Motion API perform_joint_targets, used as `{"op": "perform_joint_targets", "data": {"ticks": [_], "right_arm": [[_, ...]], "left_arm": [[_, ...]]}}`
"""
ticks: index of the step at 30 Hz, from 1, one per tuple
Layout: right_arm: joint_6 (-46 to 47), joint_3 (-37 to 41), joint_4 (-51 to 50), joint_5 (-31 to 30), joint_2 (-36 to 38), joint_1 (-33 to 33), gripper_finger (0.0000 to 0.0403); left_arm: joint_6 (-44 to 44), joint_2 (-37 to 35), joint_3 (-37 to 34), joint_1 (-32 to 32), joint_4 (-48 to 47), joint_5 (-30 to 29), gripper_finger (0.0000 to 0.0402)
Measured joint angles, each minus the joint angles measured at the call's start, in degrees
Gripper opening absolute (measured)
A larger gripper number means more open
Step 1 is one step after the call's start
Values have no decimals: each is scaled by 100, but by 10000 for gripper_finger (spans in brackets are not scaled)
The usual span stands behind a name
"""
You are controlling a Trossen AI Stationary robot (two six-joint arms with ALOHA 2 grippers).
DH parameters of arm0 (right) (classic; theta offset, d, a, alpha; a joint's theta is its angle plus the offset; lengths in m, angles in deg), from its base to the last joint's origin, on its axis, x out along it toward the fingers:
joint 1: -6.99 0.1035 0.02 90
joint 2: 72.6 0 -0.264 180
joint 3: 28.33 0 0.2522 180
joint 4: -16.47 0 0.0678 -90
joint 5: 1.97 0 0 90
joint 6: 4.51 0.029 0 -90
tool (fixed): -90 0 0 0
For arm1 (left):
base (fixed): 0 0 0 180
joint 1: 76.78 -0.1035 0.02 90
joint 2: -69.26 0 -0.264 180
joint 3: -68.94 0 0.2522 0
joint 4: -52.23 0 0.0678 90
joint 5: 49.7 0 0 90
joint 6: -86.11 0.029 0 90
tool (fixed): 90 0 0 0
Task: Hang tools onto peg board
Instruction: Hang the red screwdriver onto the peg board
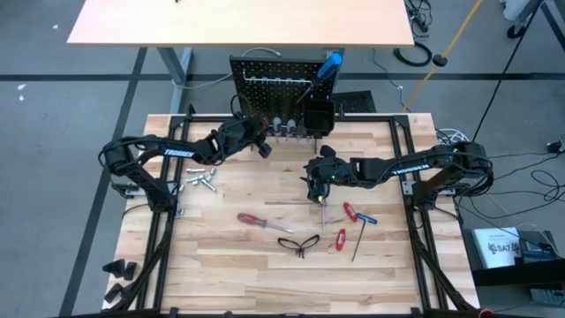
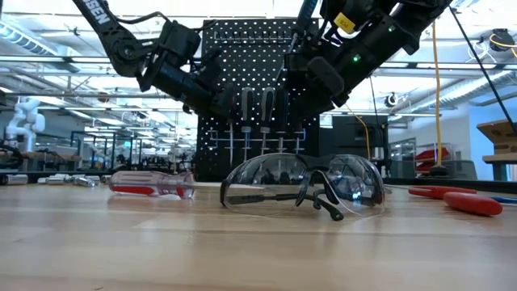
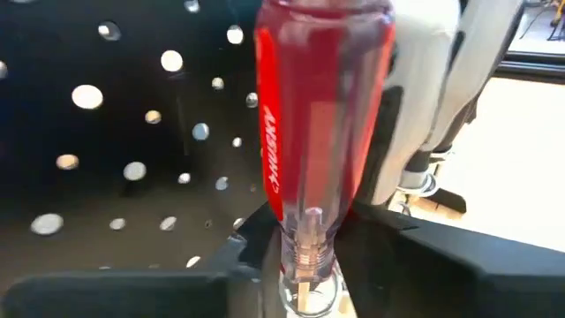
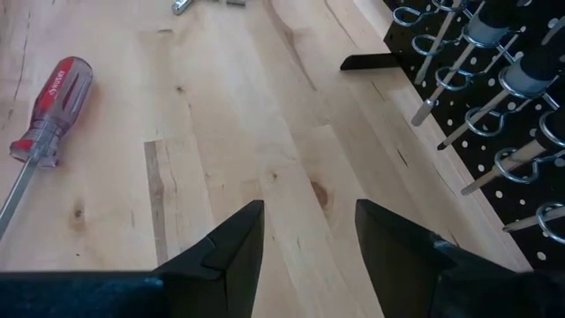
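Peg board (image 1: 275, 75), black perforated metal; left claw (image 1: 262, 134) clasps a glossy red-handled screwdriver (image 3: 322, 115); right claw (image 4: 305, 234) gapes over woodgrain desk (image 1: 221, 265).

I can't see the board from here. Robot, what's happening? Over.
Left end effector at the peg board with a red screwdriver. Right end effector open, empty, above table. Nothing blocking.

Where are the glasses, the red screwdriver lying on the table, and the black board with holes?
glasses (image 2: 303, 184), low view, on the clear lens.
red screwdriver (image 4: 51, 108), right wrist view, on its handle.
peg board (image 1: 265, 75), high view, on its perforated face.
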Motion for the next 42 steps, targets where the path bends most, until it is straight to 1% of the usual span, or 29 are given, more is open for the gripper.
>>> {"op": "perform_joint_targets", "data": {"ticks": [3,6,9,14,17,20,26,28,30,31,32,34,37,39,40,42], "right_arm": [[0,0,0,0,0,0,171],[0,0,-2,0,0,0,171],[0,0,-2,0,0,1,171],[2,0,-6,0,0,2,171],[2,0,-12,0,0,2,171],[29,0,-35,0,0,7,171],[209,0,-36,11,-2,9,171],[336,0,-24,204,-2,9,171],[424,0,62,666,-2,7,171],[439,0,115,963,-2,15,171],[456,0,162,1256,-2,39,171],[459,0,276,1581,-3,126,171],[459,0,531,1650,-4,303,171],[491,-1,631,1650,-5,427,171],[536,0,689,1652,-20,490,171],[619,-7,810,1764,-93,599,171]], "left_arm": [[9,2,0,9,127,4,150],[9,3,0,6,106,2,177],[6,2,0,13,86,4,189],[40,-118,0,94,-102,2,192],[59,-417,0,98,-541,9,193],[63,-912,0,94,-1074,66,193],[168,-1912,0,107,-2332,429,194],[164,-2207,0,128,-2653,538,194],[164,-2497,0,170,-2879,818,194],[164,-2625,0,197,-2960,1058,194],[163,-2741,0,228,-2992,1336,194],[162,-2921,0,298,-3047,2011,194],[166,-3012,0,453,-3025,3224,194],[166,-3010,0,566,-2991,3823,194],[166,-3008,0,622,-2973,3959,194],[132,-3008,0,736,-2943,3981,194]]}}
